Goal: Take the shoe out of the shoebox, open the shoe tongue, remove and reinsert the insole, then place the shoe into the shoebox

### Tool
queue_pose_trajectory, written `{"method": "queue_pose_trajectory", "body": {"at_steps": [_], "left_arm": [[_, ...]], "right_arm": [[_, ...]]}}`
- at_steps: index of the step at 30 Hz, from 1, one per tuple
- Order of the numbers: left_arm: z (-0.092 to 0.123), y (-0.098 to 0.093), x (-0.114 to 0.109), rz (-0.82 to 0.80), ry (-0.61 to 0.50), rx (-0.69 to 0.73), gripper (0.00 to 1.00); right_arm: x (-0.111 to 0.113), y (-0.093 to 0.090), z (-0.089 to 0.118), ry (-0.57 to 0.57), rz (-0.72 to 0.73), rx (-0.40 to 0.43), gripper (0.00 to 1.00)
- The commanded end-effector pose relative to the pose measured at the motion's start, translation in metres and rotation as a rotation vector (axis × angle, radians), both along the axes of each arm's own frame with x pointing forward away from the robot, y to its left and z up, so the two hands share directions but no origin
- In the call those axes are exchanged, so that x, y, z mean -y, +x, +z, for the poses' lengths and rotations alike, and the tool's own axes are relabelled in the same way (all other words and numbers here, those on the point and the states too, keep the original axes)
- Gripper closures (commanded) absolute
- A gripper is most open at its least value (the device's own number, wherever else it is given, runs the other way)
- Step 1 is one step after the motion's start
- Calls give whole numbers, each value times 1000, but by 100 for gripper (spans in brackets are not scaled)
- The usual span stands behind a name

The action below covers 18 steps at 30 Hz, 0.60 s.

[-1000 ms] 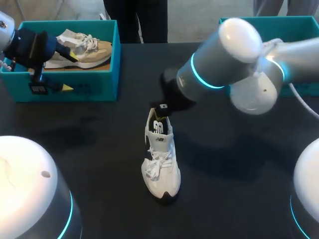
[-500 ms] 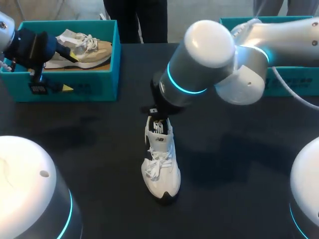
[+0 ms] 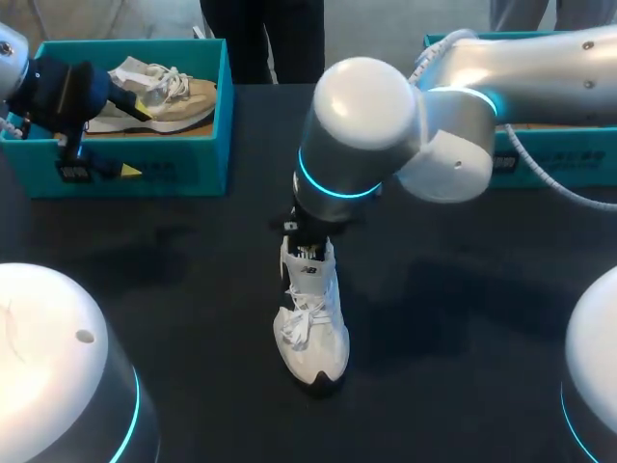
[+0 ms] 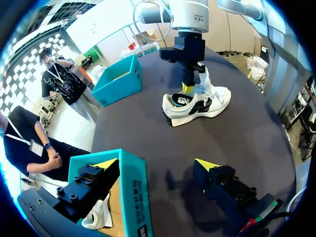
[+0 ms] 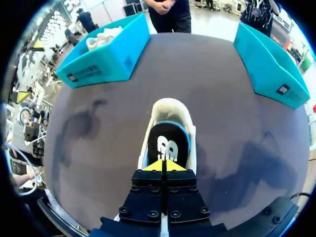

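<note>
Step in hand, as I judge it: insole removal. My right gripper (image 5: 162, 165), jaws together on nothing visible, sits over the shoe (image 5: 168, 106) on the table (image 5: 89, 148). The insole (image 5: 168, 143) lies just ahead. Next: part jaws, pinch insole edge. Left gripper (image 4: 157, 164): jaws apart, empty.

Shoe (image 3: 310, 313) is sitting centrally on the surface (image 3: 463, 367), right hand (image 5: 162, 165) directly over it; left shoebox (image 3: 125, 169) and right shoebox (image 3: 588, 154) are standing behind.

Light: bright and even from overhead, I see, across the matte black table (image 3: 174, 289).
Shadows: soft dark patches on it either side of the white lace-up sneaker (image 3: 310, 309).
Glare: pale sheen on my right arm's glossy white shell (image 3: 362, 92); its cyan ring (image 3: 333, 188) glows.
</note>
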<state>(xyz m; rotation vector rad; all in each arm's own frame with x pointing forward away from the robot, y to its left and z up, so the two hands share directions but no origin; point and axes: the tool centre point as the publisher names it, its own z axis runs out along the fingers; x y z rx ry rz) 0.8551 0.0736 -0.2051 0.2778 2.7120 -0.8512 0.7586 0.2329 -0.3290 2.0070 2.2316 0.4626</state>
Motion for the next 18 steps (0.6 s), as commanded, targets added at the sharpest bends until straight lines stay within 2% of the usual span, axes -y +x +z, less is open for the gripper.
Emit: {"method": "queue_pose_trajectory", "body": {"at_steps": [1, 18], "left_arm": [[0, -1, 0, 1, 3, 1, 0], [0, -1, 0, 1, 3, 1, 0]], "right_arm": [[-5, 2, -12, 14, -4, -34, 100], [-3, 0, -41, -52, -20, -139, 100]]}}
